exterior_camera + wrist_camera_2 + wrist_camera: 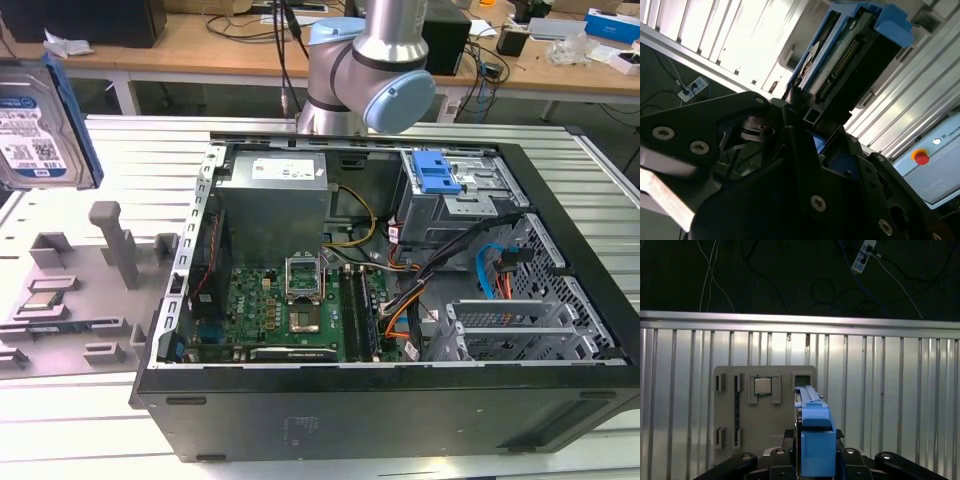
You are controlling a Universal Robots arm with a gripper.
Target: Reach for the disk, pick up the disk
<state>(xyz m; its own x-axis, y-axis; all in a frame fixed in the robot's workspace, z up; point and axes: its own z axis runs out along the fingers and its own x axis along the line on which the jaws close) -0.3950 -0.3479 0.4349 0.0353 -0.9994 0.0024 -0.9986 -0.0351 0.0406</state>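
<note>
**Exterior view: disk held up over the tray**

- Slatted metal table [60, 420] carries everything.
- Open computer case [400, 410] lies on its side, circuit board exposed.
- Robot arm [370, 70] rises behind the case.
- Gray tray [100, 300] sits beside the case, on the exterior view's left.
- Disk [40, 125] is upright at that left edge, above the tray, label showing.
- In both wrist views the gripper [817, 117] is clamped on the disk [817, 440], jaws against its flat sides, with the blue frame end sticking out.
- A small square chip [763, 386] sits in the tray below.
</note>
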